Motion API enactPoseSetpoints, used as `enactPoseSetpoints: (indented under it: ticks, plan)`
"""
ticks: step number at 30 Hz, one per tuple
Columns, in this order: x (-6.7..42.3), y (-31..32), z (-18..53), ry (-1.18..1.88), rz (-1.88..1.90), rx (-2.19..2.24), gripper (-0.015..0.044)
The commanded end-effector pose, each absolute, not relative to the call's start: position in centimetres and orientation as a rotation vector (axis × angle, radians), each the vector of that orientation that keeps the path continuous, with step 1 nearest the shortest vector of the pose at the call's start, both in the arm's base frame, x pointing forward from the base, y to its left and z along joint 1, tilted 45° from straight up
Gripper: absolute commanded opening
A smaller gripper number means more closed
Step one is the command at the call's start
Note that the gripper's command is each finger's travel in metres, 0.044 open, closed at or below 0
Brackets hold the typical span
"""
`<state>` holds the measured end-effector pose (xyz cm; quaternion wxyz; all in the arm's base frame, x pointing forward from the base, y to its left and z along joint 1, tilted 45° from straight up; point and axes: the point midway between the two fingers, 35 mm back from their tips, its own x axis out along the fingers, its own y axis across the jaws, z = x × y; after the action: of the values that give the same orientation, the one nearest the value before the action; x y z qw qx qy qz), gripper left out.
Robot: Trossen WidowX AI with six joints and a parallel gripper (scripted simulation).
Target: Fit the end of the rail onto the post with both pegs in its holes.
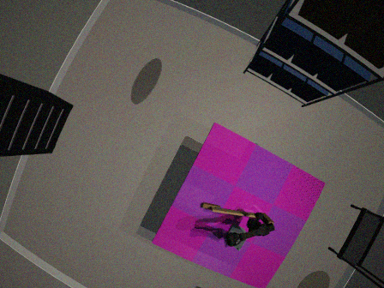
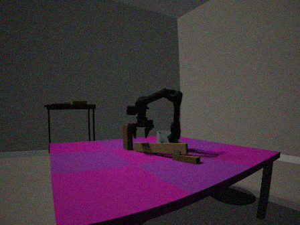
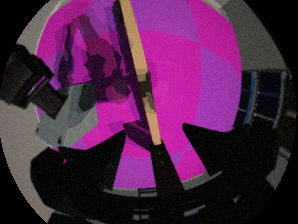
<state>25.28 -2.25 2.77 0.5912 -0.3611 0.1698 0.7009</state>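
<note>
The long wooden rail (image 1: 225, 210) (image 2: 161, 147) (image 3: 136, 50) lies on the magenta table (image 2: 100, 187). Its far end is at the low footboard block (image 1: 207, 206) (image 2: 186, 159). Its near end is by the short upright post (image 2: 127, 137). My gripper (image 1: 256, 216) (image 2: 142, 128) (image 3: 154, 129) is open and empty. It hangs just above the rail's near end, close to the post. In the wrist view the rail runs straight up from between the two dark fingers. The pegs and holes are too small and dark to make out, and in the overhead view the arm hides the post.
The robot base (image 2: 174, 134) stands behind the rail. A black side table (image 2: 70, 106) stands beyond the far table edge. A dark shelf unit (image 1: 317, 56) and a black stand (image 1: 364, 240) stand on the floor away from the table.
</note>
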Motion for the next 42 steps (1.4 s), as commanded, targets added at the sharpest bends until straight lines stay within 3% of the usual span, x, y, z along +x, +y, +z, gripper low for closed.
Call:
enactPoseSetpoints:
  ticks: [1, 42]
  plan:
    - [25.6, -1.6, 2.1, 0.338, 1.735, -0.916, 0.0440]
    - [25.3, 2.1, -1.9, 0.338, 1.734, -0.916, 0.0440]
